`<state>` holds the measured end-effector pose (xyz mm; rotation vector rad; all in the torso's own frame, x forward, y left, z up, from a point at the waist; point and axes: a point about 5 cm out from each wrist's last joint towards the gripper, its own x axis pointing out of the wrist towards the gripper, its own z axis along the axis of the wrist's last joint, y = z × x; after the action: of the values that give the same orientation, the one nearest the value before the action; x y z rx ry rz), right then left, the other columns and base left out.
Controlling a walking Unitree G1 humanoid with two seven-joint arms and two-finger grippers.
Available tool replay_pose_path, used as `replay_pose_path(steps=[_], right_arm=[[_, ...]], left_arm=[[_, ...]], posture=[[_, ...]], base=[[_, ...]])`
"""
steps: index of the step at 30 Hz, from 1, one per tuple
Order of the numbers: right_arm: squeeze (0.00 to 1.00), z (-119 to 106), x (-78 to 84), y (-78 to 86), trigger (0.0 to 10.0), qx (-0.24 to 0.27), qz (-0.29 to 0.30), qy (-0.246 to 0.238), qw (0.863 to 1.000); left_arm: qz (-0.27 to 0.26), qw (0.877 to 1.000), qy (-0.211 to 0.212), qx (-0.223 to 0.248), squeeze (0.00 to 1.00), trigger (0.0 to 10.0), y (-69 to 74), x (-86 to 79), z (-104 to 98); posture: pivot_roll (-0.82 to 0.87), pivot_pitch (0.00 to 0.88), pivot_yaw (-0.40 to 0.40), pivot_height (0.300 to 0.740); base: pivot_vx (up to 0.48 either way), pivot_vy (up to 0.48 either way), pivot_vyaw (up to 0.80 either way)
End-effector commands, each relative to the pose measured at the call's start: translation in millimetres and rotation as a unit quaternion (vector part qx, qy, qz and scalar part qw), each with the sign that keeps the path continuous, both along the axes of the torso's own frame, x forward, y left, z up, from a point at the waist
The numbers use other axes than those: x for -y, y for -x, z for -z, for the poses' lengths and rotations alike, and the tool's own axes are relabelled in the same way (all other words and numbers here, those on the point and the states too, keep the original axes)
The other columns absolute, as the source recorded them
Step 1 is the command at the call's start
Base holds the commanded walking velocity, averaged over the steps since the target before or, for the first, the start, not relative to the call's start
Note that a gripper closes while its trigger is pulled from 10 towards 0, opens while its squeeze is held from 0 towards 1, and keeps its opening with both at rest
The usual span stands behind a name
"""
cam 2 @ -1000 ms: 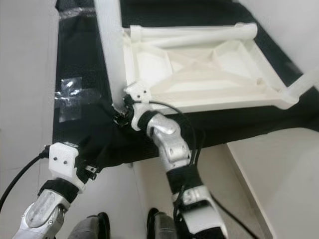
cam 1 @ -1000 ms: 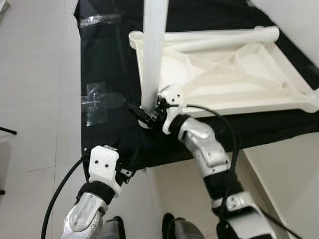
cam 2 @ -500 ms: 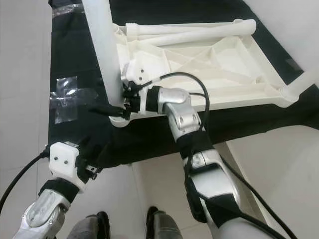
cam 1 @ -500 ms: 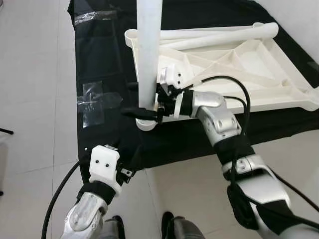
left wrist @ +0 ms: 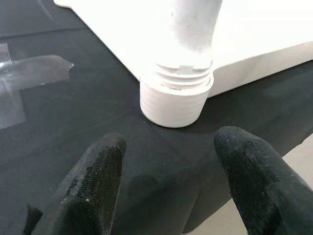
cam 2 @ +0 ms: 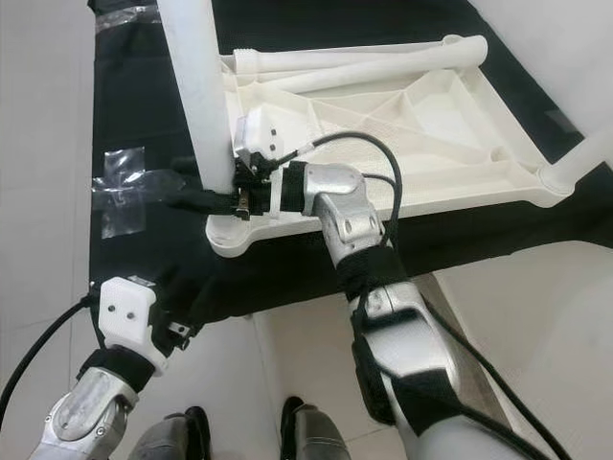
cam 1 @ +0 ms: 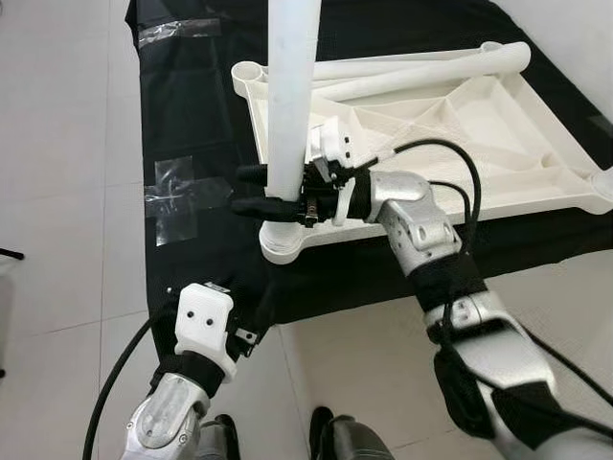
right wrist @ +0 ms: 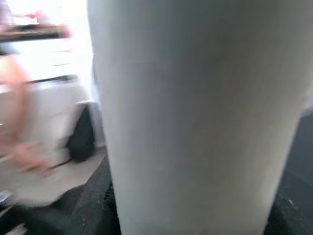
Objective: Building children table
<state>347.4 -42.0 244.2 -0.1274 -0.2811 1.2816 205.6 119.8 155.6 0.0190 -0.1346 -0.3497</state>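
Observation:
The white children's table [cam 1: 479, 144] lies upside down on a black mat [cam 1: 192, 105]. A white table leg [cam 1: 290, 105] stands upright in the near left corner socket [cam 1: 284, 241]. My right gripper [cam 1: 247, 189] reaches in from the right and is shut on the leg a little above the socket. In the left wrist view the leg's threaded end [left wrist: 186, 73] shows just above the socket collar [left wrist: 172, 105]. My left gripper [left wrist: 171, 139] hovers low over the mat's near edge, short of the socket. It is open, with nothing between its fingers.
Two loose white legs [cam 1: 421, 72] lie along the table's far side. Another leg [cam 2: 584, 158] sticks out at the right corner. Clear tape patches [cam 1: 177, 196] hold the mat down at the left. Pale floor tiles surround the mat, and my feet [cam 1: 335, 441] stand at its near edge.
My right arm has swung round to reach the leg from the right. Its gripper now sits higher on the leg, off the socket. The left arm has barely moved.

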Motion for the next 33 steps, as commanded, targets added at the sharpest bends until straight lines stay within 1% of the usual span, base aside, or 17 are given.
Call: replay_pose_path(steps=[1,2,3,4,8,9,13,14,15,16,17,18,23,24,25,28,33], right_arm=[[0.00,40.7,0.4,-5.0,0.0,-0.068,0.137,0.027,0.988],[0.00,40.7,0.4,-5.0,0.0,-0.068,0.137,0.027,0.988],[0.00,57.1,9.8,-1.2,0.0,-0.099,0.275,0.003,0.956],[0.00,69.6,14.8,9.9,0.0,-0.114,0.334,-0.003,0.936],[0.00,80.6,13.9,23.0,0.0,-0.138,0.345,-0.002,0.928],[0.00,76.9,10.5,20.8,0.0,-0.130,0.331,0.003,0.935],[0.00,68.2,7.5,12.8,0.0,-0.116,0.325,0.004,0.939],[0.00,64.3,5.4,10.9,4.5,-0.112,0.323,0.004,0.940],[0.00,64.3,5.4,10.9,4.5,-0.112,0.323,0.004,0.940],[0.00,61.4,0.5,11.1,10.0,-0.111,0.297,0.005,0.949],[0.91,56.1,-4.3,12.8,10.0,-0.107,0.275,-0.006,0.955],[1.00,51.0,-8.9,14.8,10.0,-0.103,0.248,-0.016,0.963],[1.00,31.3,-14.6,18.1,10.0,-0.084,0.157,-0.041,0.983],[0.75,27.3,-14.1,18.3,10.0,-0.074,0.127,-0.035,0.988],[0.00,26.0,-13.4,18.4,10.0,-0.066,0.093,-0.021,0.993],[0.00,22.7,-10.5,17.2,10.0,-0.036,0.039,0.013,0.999],[0.00,12.6,-5.5,9.1,10.0,-0.021,-0.004,0.026,0.999]], left_arm=[[0.007,1.000,-0.008,-0.008,0.00,10.0,4.1,1.1,2.5],[0.007,1.000,-0.008,-0.008,0.00,10.0,4.1,1.1,2.5],[0.007,1.000,-0.007,-0.008,0.00,10.0,4.1,0.6,2.2],[0.006,1.000,-0.005,-0.009,0.00,10.0,3.8,0.0,1.8],[0.008,1.000,0.000,-0.013,0.00,10.0,2.6,0.8,2.7],[0.009,1.000,0.001,-0.013,0.00,10.0,1.8,1.3,3.0],[0.007,1.000,0.003,-0.011,0.00,10.0,0.4,1.6,2.1],[0.005,1.000,0.003,-0.010,0.00,10.0,0.0,0.8,1.7],[0.005,1.000,0.003,-0.010,0.00,10.0,0.0,0.8,1.7],[0.002,1.000,0.002,-0.009,0.00,10.0,-0.5,-0.1,1.4],[0.001,1.000,0.002,-0.008,0.00,10.0,-1.0,-0.7,1.2],[0.000,1.000,0.002,-0.008,0.00,10.0,-1.4,-0.8,1.0],[0.001,1.000,0.003,-0.008,0.00,10.0,-1.8,0.6,0.9],[0.002,1.000,0.003,-0.009,0.00,10.0,-1.9,1.0,1.0],[0.002,1.000,0.004,-0.009,0.00,10.0,-2.0,1.4,1.1],[0.006,1.000,0.003,-0.010,0.00,10.0,-2.0,3.2,1.1],[0.008,1.000,0.000,-0.010,0.00,10.0,-1.5,3.8,1.2]], posture=[[0.14,0.273,-0.102,0.740],[0.14,0.273,-0.102,0.740],[0.13,0.280,-0.099,0.740],[0.13,0.286,-0.092,0.740],[0.10,0.268,-0.084,0.740],[0.11,0.270,-0.088,0.740],[0.11,0.265,-0.096,0.740],[0.12,0.266,-0.098,0.740],[0.12,0.266,-0.098,0.740],[0.11,0.265,-0.099,0.740],[0.11,0.264,-0.100,0.740],[0.11,0.267,-0.100,0.740],[0.11,0.267,-0.099,0.740],[0.11,0.267,-0.099,0.740],[0.11,0.267,-0.099,0.740],[0.12,0.270,-0.103,0.740],[0.13,0.271,-0.106,0.740]], base=[[0.000,0.000,0.00],[0.000,0.000,0.00],[0.000,0.000,0.00],[0.000,0.000,0.00],[0.000,0.000,0.00],[0.000,0.000,0.00],[0.000,0.000,0.00],[0.000,0.000,0.00],[0.000,0.000,0.00],[0.000,0.000,0.00],[0.000,0.000,0.00],[0.000,0.000,0.00],[0.000,0.000,0.00],[0.000,0.000,0.00],[0.000,0.000,0.00],[0.000,0.000,0.00],[0.000,0.000,0.00]])
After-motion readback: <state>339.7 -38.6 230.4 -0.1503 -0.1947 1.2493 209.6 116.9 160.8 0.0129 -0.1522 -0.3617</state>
